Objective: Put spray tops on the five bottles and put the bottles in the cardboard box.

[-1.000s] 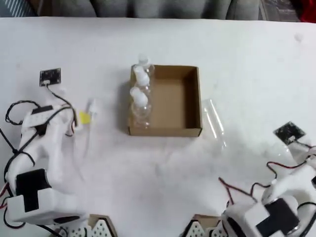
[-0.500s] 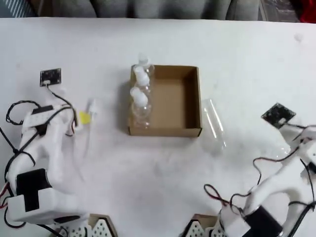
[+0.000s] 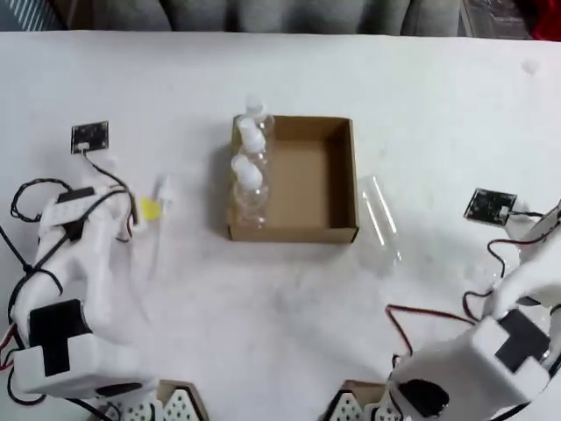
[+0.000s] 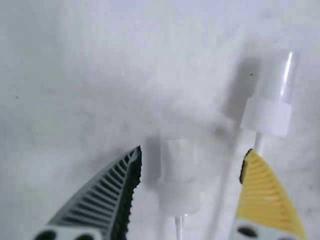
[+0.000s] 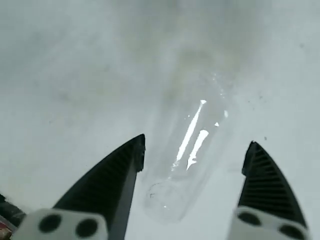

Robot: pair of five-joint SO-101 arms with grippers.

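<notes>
Spray top [image 4: 178, 186] tube, seemingly off-frame

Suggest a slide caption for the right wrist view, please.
Open right hand above a clear plastic bottle lying on the white table.

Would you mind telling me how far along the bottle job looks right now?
Done: three capped bottles stand in the cardboard box, along one wall. In hand: nothing gripped; the left pincer is open around a loose spray top, the right pincer open around an uncapped bottle lying on the table. Left: capping and boxing that bottle, at least.
</notes>
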